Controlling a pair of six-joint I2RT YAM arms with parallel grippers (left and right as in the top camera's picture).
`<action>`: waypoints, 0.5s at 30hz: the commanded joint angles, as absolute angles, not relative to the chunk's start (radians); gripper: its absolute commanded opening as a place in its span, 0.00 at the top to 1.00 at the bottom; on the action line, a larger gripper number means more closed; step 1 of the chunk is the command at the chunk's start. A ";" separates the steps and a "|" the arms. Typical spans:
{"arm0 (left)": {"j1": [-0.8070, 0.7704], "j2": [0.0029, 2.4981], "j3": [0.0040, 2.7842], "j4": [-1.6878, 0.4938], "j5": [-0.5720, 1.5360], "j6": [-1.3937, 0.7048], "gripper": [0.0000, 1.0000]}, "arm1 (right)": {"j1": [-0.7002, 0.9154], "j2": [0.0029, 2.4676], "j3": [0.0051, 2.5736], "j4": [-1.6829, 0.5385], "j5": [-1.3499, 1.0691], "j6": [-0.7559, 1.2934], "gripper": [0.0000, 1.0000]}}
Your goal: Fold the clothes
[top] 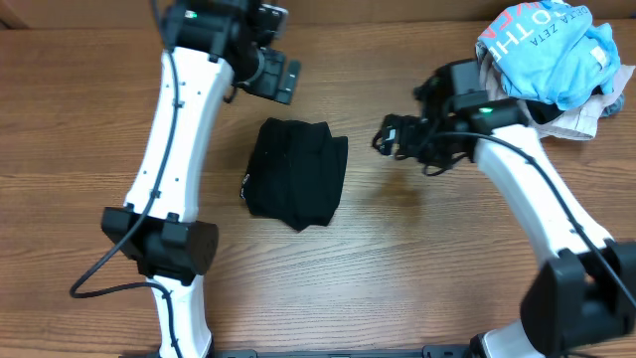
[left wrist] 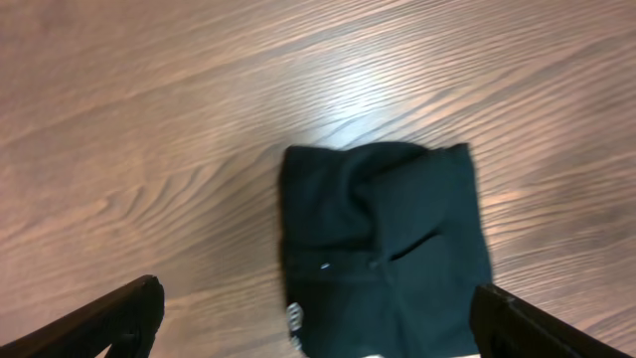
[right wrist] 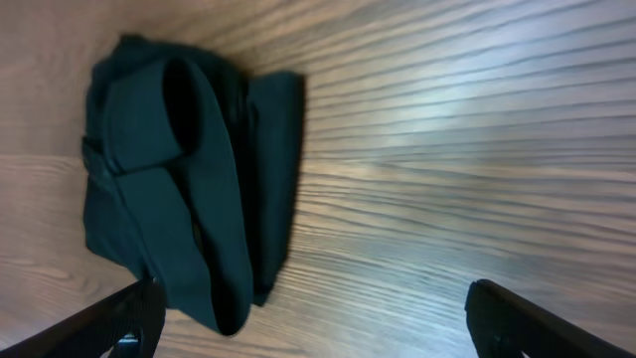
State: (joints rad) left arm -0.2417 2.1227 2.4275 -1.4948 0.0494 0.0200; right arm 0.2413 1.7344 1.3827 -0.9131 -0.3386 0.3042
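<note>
The black garment (top: 296, 173) lies folded into a compact bundle in the middle of the wooden table, with a small white tag at its left edge. It also shows in the left wrist view (left wrist: 383, 249) and in the right wrist view (right wrist: 184, 179). My left gripper (top: 278, 76) is open and empty, hovering above the table just behind the bundle. My right gripper (top: 390, 136) is open and empty, hovering a little to the right of the bundle. Neither gripper touches the fabric.
A light blue T-shirt with pink-and-white lettering (top: 547, 45) lies piled at the back right corner on a beige garment (top: 576, 117). The table (top: 417, 268) is brown wood grain.
</note>
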 commanded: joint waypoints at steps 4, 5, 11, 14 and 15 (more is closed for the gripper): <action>-0.180 2.115 2.413 -1.521 0.067 0.005 0.00 | 0.337 1.876 1.393 -0.847 -0.363 0.426 0.00; -0.171 2.115 2.409 -1.523 0.067 0.004 0.00 | 0.347 1.895 1.393 -0.835 -0.361 0.451 0.00; -0.132 2.116 2.408 -1.543 0.067 0.004 0.00 | 0.384 2.000 1.393 -0.732 -0.464 0.496 0.00; -0.118 2.116 2.408 -1.551 0.067 0.005 0.00 | 0.394 2.046 1.393 -0.688 -0.478 0.534 0.00; -0.116 2.116 2.408 -1.554 0.067 0.005 0.00 | 0.399 2.065 1.393 -0.673 -0.493 0.537 0.00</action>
State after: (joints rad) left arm -0.1287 2.1231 2.4138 -1.5494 0.0521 0.0200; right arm 0.3840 2.0224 1.3827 -0.6952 -0.4400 0.4923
